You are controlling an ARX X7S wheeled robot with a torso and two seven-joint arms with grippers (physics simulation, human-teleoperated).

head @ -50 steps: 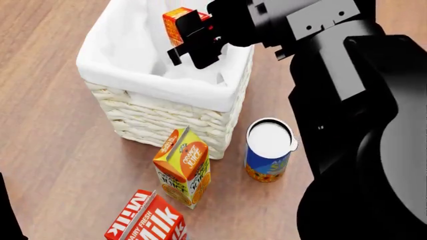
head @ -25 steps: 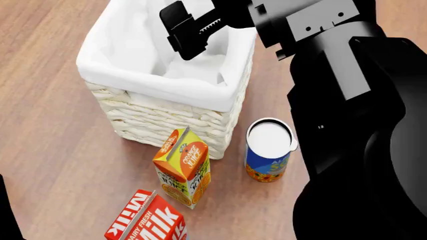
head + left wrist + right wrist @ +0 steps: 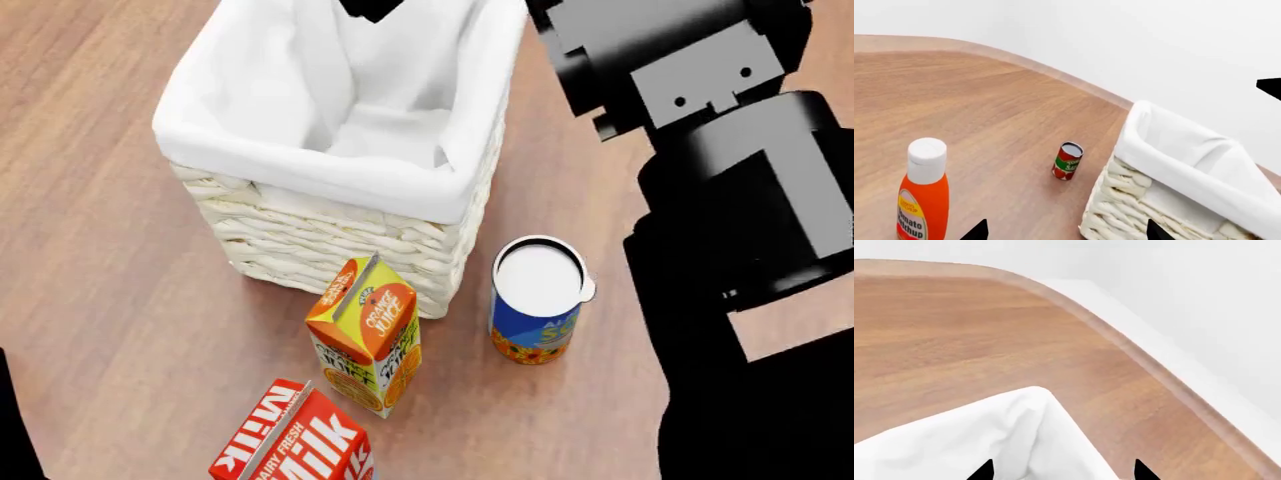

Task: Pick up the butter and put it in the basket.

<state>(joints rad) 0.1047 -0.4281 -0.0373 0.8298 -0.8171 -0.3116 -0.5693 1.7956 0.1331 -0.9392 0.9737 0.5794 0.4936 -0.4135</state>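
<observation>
Butter is no longer seen anywhere: a second ago it was carried in the right pincer [image 3: 374, 8] above the basket [image 3: 200, 130], half a second ago the pincer was already seen empty there, and now only its dark tips are glimpsed at the far edge of the head view. Release into the basket is therefore judged done, the box probably hidden in the liner folds. The right pincer is open wide now; the same is true of the left pincer [image 3: 1064, 232]. Juice carton [image 3: 363, 332] and can [image 3: 537, 298] are left undisturbed.
</observation>
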